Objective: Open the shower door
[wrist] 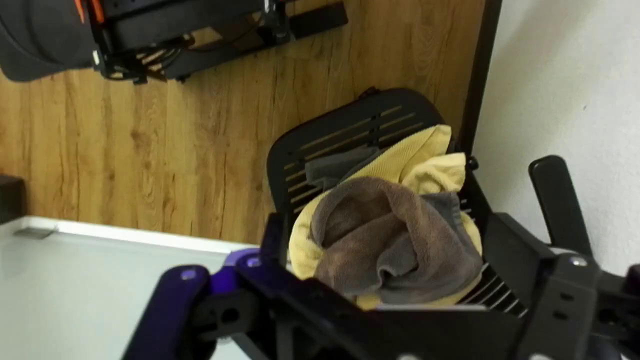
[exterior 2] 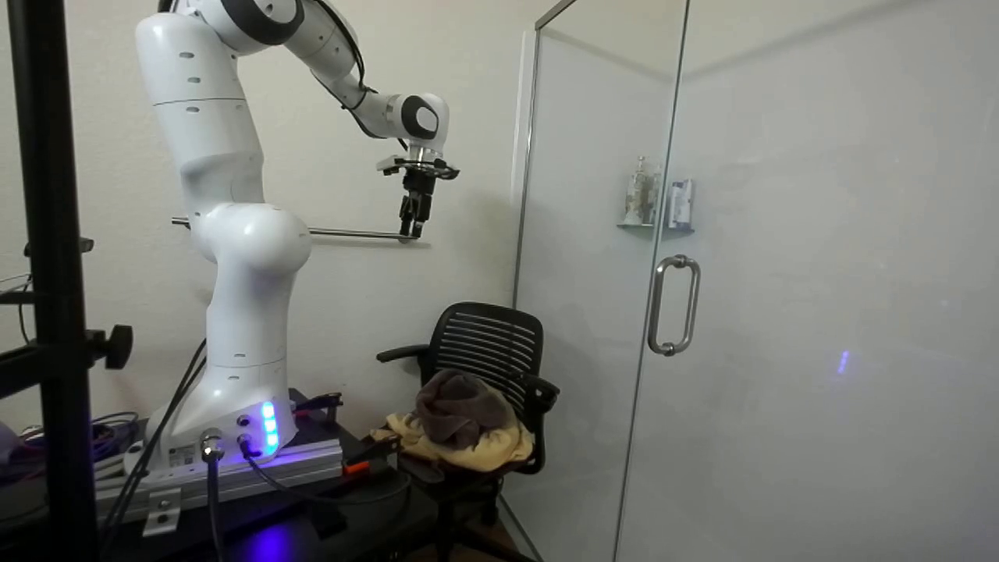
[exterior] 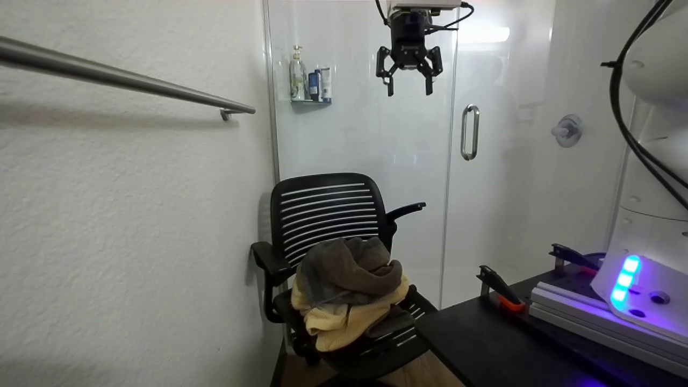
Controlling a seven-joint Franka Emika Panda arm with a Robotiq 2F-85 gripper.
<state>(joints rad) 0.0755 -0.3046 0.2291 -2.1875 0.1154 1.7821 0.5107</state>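
Brown and yellow towels (exterior: pixel 352 277) on a black chair (exterior: pixel 329 212), toiletries (exterior: pixel 314 86) on a shelf (exterior: pixel 310 102)

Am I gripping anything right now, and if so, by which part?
Nothing is held: the gripper hangs open and empty, and in both exterior views it is not touching the door handle.

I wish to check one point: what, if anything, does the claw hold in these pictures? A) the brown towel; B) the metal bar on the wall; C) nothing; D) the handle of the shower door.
C: in an exterior view the claw is open with nothing between its fingers, and the chrome handle of the shower door stands apart from it in both exterior views.
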